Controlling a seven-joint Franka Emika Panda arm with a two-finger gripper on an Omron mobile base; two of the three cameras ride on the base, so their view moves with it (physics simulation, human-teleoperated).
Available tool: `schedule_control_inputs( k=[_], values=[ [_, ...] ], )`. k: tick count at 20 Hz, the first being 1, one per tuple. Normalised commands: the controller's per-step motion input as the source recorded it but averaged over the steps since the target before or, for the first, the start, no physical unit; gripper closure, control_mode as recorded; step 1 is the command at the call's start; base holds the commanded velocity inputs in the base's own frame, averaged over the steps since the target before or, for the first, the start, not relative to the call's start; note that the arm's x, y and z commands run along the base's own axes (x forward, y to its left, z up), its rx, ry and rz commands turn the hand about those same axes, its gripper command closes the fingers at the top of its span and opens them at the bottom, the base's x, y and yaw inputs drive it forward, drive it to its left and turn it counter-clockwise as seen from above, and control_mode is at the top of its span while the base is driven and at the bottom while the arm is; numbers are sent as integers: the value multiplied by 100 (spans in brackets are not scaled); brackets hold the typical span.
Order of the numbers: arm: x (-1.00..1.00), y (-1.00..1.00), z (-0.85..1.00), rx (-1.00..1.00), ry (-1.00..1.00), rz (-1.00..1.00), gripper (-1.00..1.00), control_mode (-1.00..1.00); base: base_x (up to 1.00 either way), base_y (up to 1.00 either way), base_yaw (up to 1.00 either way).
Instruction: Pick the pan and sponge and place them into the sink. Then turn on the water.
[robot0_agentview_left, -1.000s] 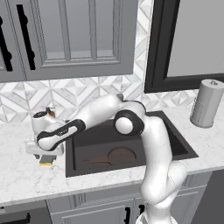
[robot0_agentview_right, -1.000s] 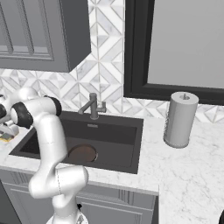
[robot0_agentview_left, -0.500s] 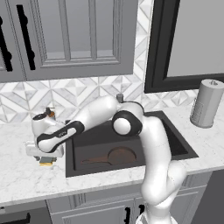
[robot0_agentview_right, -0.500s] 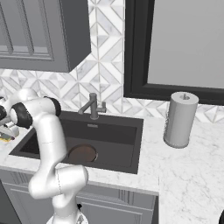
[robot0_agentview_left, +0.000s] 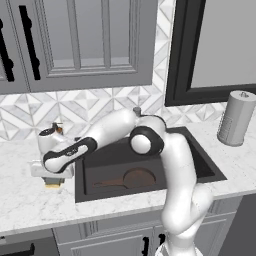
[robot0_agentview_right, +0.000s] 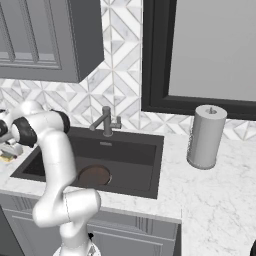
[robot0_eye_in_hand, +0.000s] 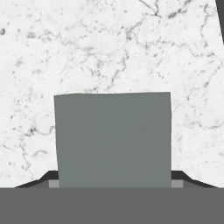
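At the left edge of the left base view, the sponge (robot0_agentview_left: 52, 183) lies on the marble worktop (robot0_agentview_left: 30, 200) just beside the sink (robot0_agentview_left: 100, 187), directly under the tool (robot0_agentview_left: 52, 179). The tool's fingers flank it; whether they grip it, I cannot tell. The pan (robot0_agentview_left: 136, 177) rests in the sink's basin.

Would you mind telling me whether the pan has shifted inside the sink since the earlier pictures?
No. The pan lies in the same spot on the floor of the sink, its handle pointing toward the sink's left wall, as in the earlier left base views.
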Motion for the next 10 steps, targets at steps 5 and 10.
schedule_control_inputs(
  k=[5,10],
  values=[
    [0,-91,37,7,-7,-1,100,-100,0,0,0],
    [0,-100,27,2,-2,-4,100,-100,0,0,0]
  ],
)
